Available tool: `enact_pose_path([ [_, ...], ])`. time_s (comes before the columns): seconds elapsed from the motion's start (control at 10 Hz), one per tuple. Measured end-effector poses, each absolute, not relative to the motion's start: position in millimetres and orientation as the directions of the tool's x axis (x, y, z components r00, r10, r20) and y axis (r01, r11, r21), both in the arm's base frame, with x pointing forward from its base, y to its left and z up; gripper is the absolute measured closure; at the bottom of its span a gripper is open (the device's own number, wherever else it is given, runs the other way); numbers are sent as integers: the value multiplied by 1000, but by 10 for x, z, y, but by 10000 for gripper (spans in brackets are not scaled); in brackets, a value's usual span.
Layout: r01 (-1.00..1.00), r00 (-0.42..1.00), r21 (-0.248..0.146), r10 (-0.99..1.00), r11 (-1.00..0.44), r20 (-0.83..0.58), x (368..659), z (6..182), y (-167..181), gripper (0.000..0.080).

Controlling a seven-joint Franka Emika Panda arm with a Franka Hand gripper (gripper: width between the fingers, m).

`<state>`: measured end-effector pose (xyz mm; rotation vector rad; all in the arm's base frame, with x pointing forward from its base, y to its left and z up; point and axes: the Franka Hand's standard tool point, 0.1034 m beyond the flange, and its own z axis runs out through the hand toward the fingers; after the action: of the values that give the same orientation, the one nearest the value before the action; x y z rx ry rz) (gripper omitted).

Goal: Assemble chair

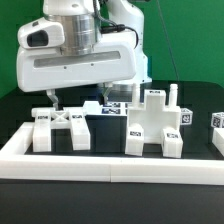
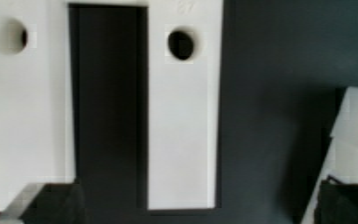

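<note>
My gripper (image 1: pixel 78 100) hangs open and empty just above a low white chair part (image 1: pixel 60 129) with tags on its front, at the exterior view's left. In the wrist view that part shows as two long white bars (image 2: pixel 179 110) with a dark gap between them and a round hole near the end of each. My dark fingertips (image 2: pixel 30 205) stand wide apart on either side of one bar, touching nothing. A taller cross-shaped white chair piece (image 1: pixel 151 126) stands upright to the exterior view's right; its edge shows in the wrist view (image 2: pixel 355 115).
A long low white border rail (image 1: pixel 110 162) runs along the front of the black table. A small tagged white block (image 1: pixel 217 122) sits at the far right. More tagged parts (image 1: pixel 122 103) lie behind the gripper.
</note>
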<state>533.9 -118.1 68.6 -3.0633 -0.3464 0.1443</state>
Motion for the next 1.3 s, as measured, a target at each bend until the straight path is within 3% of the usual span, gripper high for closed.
enact_pose_path([
  [0.6,260,963,-44,262,-965,-66,5157,496,-1159,150],
  [0.8,268,963,4,268,-963,7,5189,486,-1276,150],
  [1.3,293,956,-17,293,-956,-13,5172,368,-1075,150],
])
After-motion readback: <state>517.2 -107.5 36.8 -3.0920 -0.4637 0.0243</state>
